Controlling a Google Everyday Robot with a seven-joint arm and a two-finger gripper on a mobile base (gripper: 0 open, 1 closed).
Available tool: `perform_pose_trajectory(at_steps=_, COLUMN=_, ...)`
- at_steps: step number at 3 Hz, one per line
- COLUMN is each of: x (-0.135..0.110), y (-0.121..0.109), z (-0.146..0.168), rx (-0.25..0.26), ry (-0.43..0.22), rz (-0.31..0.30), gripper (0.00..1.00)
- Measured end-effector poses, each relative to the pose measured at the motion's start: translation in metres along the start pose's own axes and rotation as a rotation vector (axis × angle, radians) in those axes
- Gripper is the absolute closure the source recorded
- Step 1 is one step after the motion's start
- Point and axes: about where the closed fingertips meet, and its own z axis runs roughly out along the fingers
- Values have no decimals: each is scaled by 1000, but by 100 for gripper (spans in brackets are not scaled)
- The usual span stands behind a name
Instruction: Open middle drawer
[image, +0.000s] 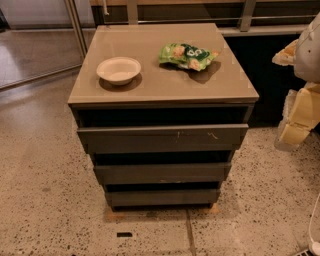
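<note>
The middle drawer (162, 172) is a plain dark grey-brown, handleless front, second of three on a low cabinet (162, 90) in the centre of the camera view. A dark gap shows above it. The top drawer front (162, 136) above it carries small pale scratch marks. The lowest front (162, 197) looks narrowest. My gripper (296, 120), pale yellow and white, hangs at the right edge of the view. It is beside the cabinet's right side, higher than the cabinet top, and apart from all the drawers.
A white bowl (119, 70) and a green snack bag (187, 55) lie on the cabinet top. Speckled floor (45, 200) surrounds the cabinet. A dark counter base and metal rail (280, 20) run behind it.
</note>
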Motion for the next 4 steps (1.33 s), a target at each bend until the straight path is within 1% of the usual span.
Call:
perform_pose_trajectory(at_steps=1, x=0, y=0, z=0, rx=0, ry=0, rz=0, gripper=0)
perform_pose_trajectory(at_steps=2, x=1, y=-1, z=27, rx=15, ry=-4, rz=-8, gripper=0)
perform_pose_trajectory(at_steps=3, x=3, y=4, z=93, rx=7, ry=-16, rz=-31, gripper=0)
perform_pose_trajectory(at_steps=4, x=5, y=14, z=178, rx=-31, ry=-26, rz=-47, gripper=0)
